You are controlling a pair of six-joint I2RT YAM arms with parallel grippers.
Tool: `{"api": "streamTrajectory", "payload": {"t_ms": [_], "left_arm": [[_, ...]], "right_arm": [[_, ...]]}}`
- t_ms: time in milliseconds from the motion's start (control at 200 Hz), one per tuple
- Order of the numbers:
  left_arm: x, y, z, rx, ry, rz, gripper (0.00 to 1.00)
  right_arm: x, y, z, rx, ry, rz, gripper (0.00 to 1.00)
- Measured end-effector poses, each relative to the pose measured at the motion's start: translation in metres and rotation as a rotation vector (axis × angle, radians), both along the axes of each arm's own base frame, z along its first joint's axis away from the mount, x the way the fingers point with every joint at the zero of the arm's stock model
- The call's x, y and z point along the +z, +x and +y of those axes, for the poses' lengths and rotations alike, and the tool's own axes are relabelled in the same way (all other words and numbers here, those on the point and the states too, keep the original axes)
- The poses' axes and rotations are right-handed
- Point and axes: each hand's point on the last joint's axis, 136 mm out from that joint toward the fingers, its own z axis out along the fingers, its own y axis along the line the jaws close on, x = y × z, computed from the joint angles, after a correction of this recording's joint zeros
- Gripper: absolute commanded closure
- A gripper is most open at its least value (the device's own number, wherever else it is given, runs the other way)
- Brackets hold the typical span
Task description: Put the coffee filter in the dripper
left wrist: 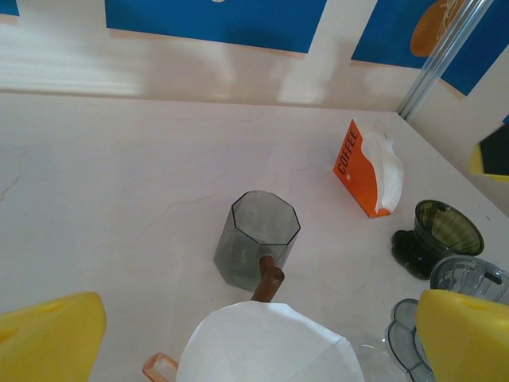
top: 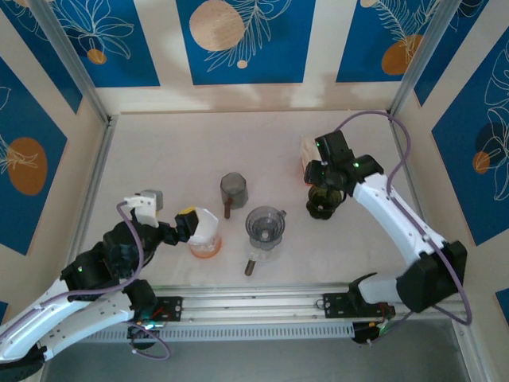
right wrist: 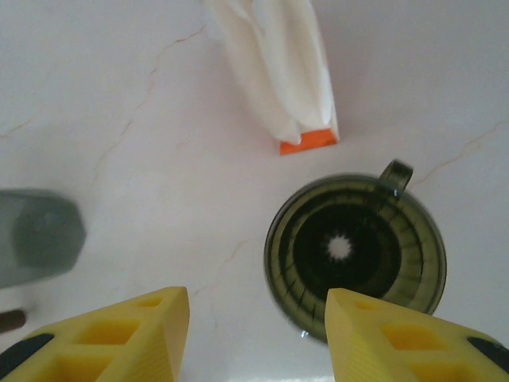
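Top external shows the left gripper (top: 194, 226) with jaws released wide above the white paper coffee filter (top: 204, 225), seated in the orange-tinted dripper (top: 205, 250). The right gripper (right wrist: 256, 318) hangs with jaws parted and empty over the filterless dark green dripper (right wrist: 355, 259).

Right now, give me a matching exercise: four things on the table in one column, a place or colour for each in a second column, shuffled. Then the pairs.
1 filter box
2 cup
3 dark green dripper
4 paper filter

A grey, brown handle
B orange side, COFFEE lettering
C just below the right gripper
D seated in the orange dripper

Pairs: 1-B, 2-A, 3-C, 4-D
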Motion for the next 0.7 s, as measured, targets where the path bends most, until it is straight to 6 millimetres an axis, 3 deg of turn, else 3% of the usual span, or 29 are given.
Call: {"api": "streamTrajectory", "payload": {"t_ms": [350, 510, 700], "left_arm": [[0.000, 0.001, -0.001, -0.002, 0.000, 0.002, 0.00], [0.000, 0.001, -0.002, -0.002, -0.002, -0.001, 0.00], [-0.004, 0.002, -0.004, -0.002, 0.001, 0.002, 0.00]], "right_arm": [[-0.026, 0.072, -0.012, -0.024, -0.040, 0.029, 0.67], [-0.040, 0.093, -0.006, -0.009, -0.049, 0.051, 0.69], [-0.042, 0.118, -0.001, -0.013, -0.047, 0.045, 0.71]]}}
